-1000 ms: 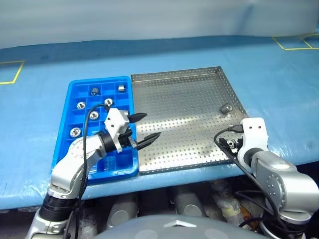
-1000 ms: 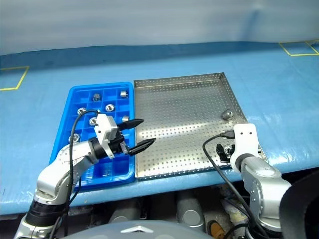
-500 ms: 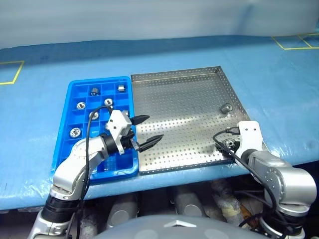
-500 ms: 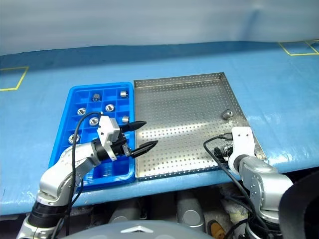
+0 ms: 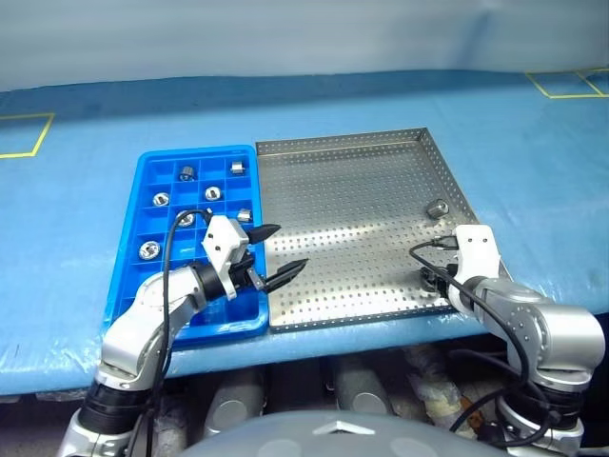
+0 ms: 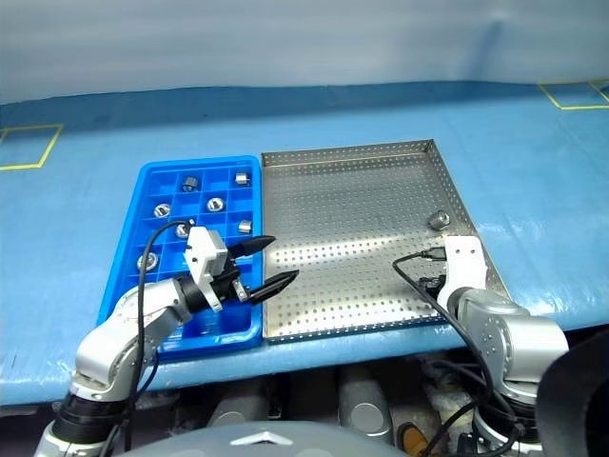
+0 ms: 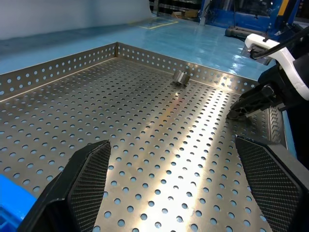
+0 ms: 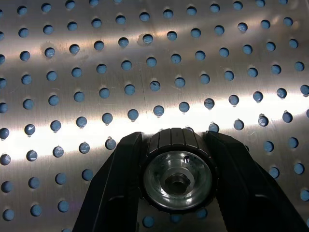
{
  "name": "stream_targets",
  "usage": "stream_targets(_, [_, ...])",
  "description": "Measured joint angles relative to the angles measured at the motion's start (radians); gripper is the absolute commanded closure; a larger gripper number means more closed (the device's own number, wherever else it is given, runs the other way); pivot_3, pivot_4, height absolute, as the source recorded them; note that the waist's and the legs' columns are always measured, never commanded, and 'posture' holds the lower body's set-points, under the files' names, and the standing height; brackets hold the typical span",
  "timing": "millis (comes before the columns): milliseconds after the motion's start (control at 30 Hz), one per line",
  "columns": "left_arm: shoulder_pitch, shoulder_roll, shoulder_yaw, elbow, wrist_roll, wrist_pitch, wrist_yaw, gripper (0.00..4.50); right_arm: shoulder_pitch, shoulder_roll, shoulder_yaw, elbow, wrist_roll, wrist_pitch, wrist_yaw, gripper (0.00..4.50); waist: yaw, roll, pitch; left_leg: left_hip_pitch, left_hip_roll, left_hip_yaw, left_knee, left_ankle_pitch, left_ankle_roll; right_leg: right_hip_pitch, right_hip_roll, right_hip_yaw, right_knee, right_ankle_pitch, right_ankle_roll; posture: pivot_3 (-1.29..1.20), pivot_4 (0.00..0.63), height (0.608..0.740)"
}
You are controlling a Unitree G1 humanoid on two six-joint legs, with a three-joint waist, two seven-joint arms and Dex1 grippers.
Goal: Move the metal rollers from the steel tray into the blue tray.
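The whole table's got a blue covering (image 5: 76, 190) over it, bit wrinkly and shiny. There's yellow tape squares (image 5: 19, 136) marked on it, one far left, another far right (image 5: 569, 83). Pale wall (image 5: 285, 38) behind.

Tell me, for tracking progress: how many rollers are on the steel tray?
2. One roller lies loose by the steel tray's right rim; the other roller is clamped in the right gripper nearer the front.

Blue table covering (image 5: 86, 209) runs wall to wall, w/ yellow tape squares (image 5: 21, 136) at both far corners. Pale wall (image 5: 285, 38) behind. Overhead light, bright glare.
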Motion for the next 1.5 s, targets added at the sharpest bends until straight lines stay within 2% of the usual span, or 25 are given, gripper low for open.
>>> stream_targets(133, [0.007,-0.001,0.034,-0.004,-0.003,-0.019,0.008,0.0,-0.103,0.003,0.042,-0.046,0.012,0.0,-0.013,2.75,-0.009,0.0,0.001,0.0,0.002,0.002,-0.001,0.0,0.0,-0.001,0.001,0.001,0.001,0.0,0.0,-0.02,0.15,0.74])
stream_targets(200, [0.024,-0.005,0.059,-0.013,-0.003,-0.047,0.02,0.0,-0.184,0.044,0.082,-0.069,0.016,-0.005,-0.016,2.75,-0.008,0.0,0.001,0.001,0.003,0.0,-0.002,0.0,-0.001,-0.001,0.003,0.0,0.001,0.001,0.0,0.01,0.15,0.74])
stream_targets(300, [0.076,-0.016,0.114,-0.034,-0.003,-0.101,0.044,0.0,-0.275,0.123,0.194,-0.048,0.015,-0.11,-0.018,2.75,-0.001,0.0,0.001,0.0,0.003,-0.001,-0.005,0.001,-0.002,-0.003,0.003,0.0,0.001,0.001,0.001,0.05,0.15,0.74])
stream_targets(567, [0.253,-0.009,0.332,-0.119,-0.046,-0.174,0.083,0.0,-0.372,0.232,0.512,0.194,-0.037,-0.442,0.007,2.75,0.056,-0.001,0.001,-0.001,0.001,-0.002,-0.006,0.0,-0.003,-0.004,-0.001,-0.003,-0.001,0.003,-0.005,0.18,0.15,0.74])
stream_targets(800, [0.447,0.0,0.541,-0.188,-0.125,-0.187,0.086,0.0,-0.409,0.34,0.719,0.362,-0.072,-0.651,0.077,2.75,0.091,-0.001,0.001,-0.001,0.001,-0.004,-0.006,-0.001,-0.004,-0.004,-0.001,-0.005,-0.001,-0.002,-0.007,0.26,0.15,0.74])
stream_targets(1067, [0.512,-0.026,0.552,-0.201,-0.121,-0.22,0.087,0.0,-0.38,0.376,0.817,0.405,-0.074,-0.676,0.133,2.75,0.135,-0.002,0.001,-0.001,0.001,-0.011,-0.006,0.0,-0.006,-0.002,-0.001,-0.011,-0.001,-0.005,-0.007,0.26,0.15,0.74])
stream_targets(1467, [0.455,-0.021,0.498,-0.191,-0.121,-0.231,0.084,0.0,-0.332,0.224,0.848,0.276,-0.059,-0.52,0.2,2.75,0.133,-0.002,0.001,-0.001,0.001,-0.016,-0.008,0.001,-0.009,-0.001,-0.001,-0.015,0.0,-0.007,-0.01,0.22,0.15,0.74])
stream_targets(1500, [0.453,-0.02,0.497,-0.19,-0.12,-0.231,0.084,0.0,-0.332,0.217,0.848,0.264,-0.056,-0.507,0.203,2.4,0.133,-0.002,0.001,-0.001,0.001,-0.016,-0.008,0.001,-0.009,-0.001,-0.001,-0.015,0.0,-0.007,-0.01,0.21,0.15,0.74])
